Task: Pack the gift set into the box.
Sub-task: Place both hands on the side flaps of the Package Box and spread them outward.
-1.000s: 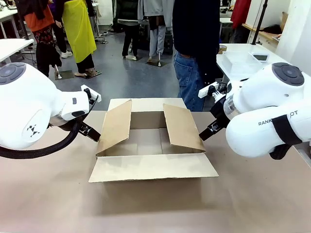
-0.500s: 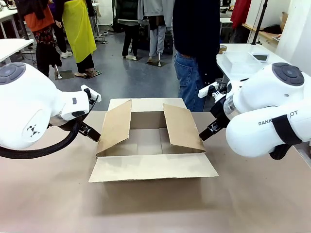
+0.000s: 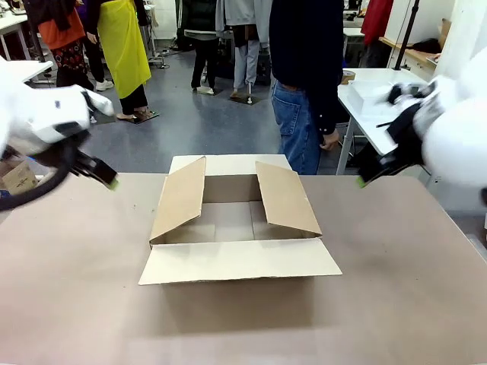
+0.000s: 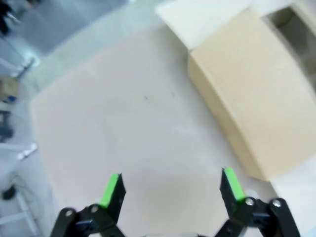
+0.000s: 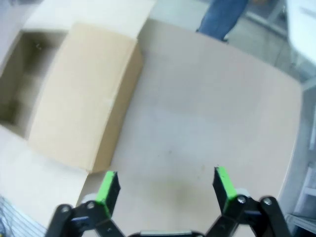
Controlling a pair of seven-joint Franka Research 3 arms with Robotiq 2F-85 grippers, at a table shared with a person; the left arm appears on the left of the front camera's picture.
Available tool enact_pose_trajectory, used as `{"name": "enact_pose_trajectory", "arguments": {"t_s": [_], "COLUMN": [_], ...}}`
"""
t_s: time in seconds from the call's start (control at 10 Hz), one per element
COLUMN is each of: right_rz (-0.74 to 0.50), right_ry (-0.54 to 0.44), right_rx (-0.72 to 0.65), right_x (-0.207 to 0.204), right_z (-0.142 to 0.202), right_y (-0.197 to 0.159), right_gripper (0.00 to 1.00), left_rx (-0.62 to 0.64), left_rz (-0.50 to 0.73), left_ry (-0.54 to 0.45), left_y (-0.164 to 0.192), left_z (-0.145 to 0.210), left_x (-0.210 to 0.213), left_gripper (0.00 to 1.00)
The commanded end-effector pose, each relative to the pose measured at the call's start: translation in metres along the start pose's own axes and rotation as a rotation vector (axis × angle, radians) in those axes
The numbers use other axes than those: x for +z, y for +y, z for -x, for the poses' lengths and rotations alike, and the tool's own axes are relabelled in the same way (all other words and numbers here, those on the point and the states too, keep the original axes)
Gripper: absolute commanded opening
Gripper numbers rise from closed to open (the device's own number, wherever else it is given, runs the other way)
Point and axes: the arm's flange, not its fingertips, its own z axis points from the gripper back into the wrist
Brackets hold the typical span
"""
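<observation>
The box sits mid-table, a shallow brown cardboard carton with its flaps spread and its side flaps sloping inward; nothing shows inside it. The box takes up the upper right of the left wrist view, and the box lies at the left of the right wrist view. My left gripper hangs blurred above the table's far left edge. In its own view my left gripper stands open over bare table. My right gripper hovers blurred at the far right. My right gripper is open with nothing between its fingers. The gift set is out of view.
A person in a dark top and jeans stands at the far side behind the box. A white side table is at the back right. A small brown carton sits off the table's left edge.
Both arms have swung away from the box's side flaps, the left one outward to the left and the right one outward to the right and up. The box has stayed put.
</observation>
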Motion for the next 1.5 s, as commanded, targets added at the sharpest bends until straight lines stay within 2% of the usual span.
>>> {"name": "enact_pose_trajectory", "arguments": {"t_s": [0.0, 0.1, 0.2, 0.3, 0.4, 0.6, 0.7, 0.8, 0.9, 1.0, 1.4], "right_rz": [-0.191, -0.324, -0.422, -0.569, -0.705, -0.843, -0.883, -0.909, -0.877, -0.862, -0.862], "right_ry": [-0.026, -0.041, -0.066, -0.106, -0.175, -0.246, -0.278, -0.295, -0.316, -0.284, -0.284], "right_rx": [-0.219, -0.311, -0.421, -0.473, -0.543, -0.776, -0.887, -0.980, -1.004, -0.937, -0.937], "right_x": [0.049, 0.070, 0.086, 0.098, 0.100, 0.069, 0.051, 0.035, 0.029, 0.064, 0.064], "right_z": [0.001, 0.009, 0.021, 0.039, 0.065, 0.121, 0.149, 0.174, 0.186, 0.170, 0.170], "right_y": [-0.013, -0.036, -0.065, -0.098, -0.139, -0.207, -0.230, -0.246, -0.249, -0.250, -0.250], "right_gripper": [1.00, 1.00, 1.00, 1.00, 1.00, 1.00, 1.00, 1.00, 1.00, 1.00, 1.00], "left_rx": [0.173, 0.292, 0.417, 0.520, 0.694, 0.970, 1.075, 1.144, 1.158, 1.098, 1.098], "left_rz": [0.229, 0.341, 0.442, 0.585, 0.740, 0.925, 0.996, 1.007, 0.965, 0.934, 0.934], "left_ry": [-0.094, -0.083, -0.037, -0.034, -0.102, -0.301, -0.374, -0.402, -0.396, -0.343, -0.343], "left_y": [0.005, 0.027, 0.060, 0.100, 0.154, 0.233, 0.255, 0.260, 0.252, 0.263, 0.263], "left_z": [0.015, 0.021, 0.033, 0.054, 0.085, 0.150, 0.174, 0.187, 0.188, 0.211, 0.211], "left_x": [0.062, 0.078, 0.090, 0.101, 0.109, 0.097, 0.081, 0.061, 0.047, 0.089, 0.089], "left_gripper": [1.00, 1.00, 1.00, 1.00, 1.00, 1.00, 1.00, 1.00, 1.00, 1.00, 1.00]}}
